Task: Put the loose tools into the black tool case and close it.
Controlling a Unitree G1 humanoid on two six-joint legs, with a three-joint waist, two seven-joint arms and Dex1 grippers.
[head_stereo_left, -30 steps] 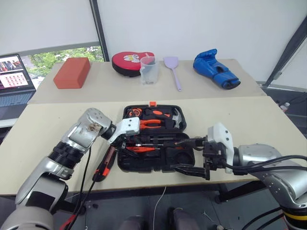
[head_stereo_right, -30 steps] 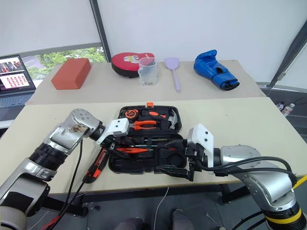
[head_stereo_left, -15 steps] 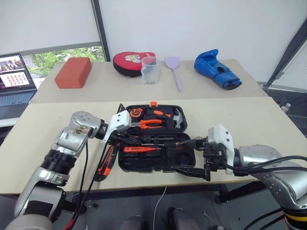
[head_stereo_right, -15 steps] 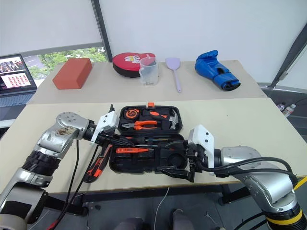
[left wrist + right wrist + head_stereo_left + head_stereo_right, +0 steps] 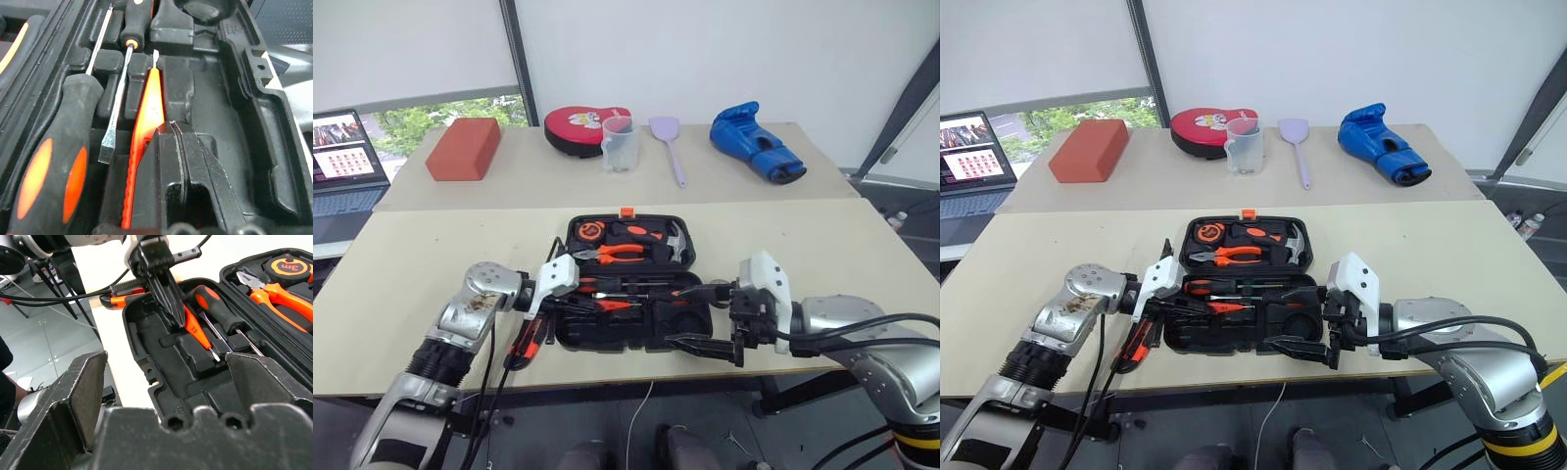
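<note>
The black tool case lies open on the near table. Two black-and-orange screwdrivers and the slim orange tester screwdriver rest in its near half. My left gripper is shut and dips into that half at its left end, its fingertips against the tester with nothing between them. The black-and-orange utility knife lies on the table just left of the case. My right gripper hovers open at the case's front right corner, holding nothing.
The lid half holds orange-handled pliers, a tape measure and a small hammer. On the far table are a red block, a red pad, a measuring cup, a lilac spatula and a blue glove. A laptop stands at far left.
My left gripper turned a little and sank into the near half onto the tester, then closed. The right arm held still.
</note>
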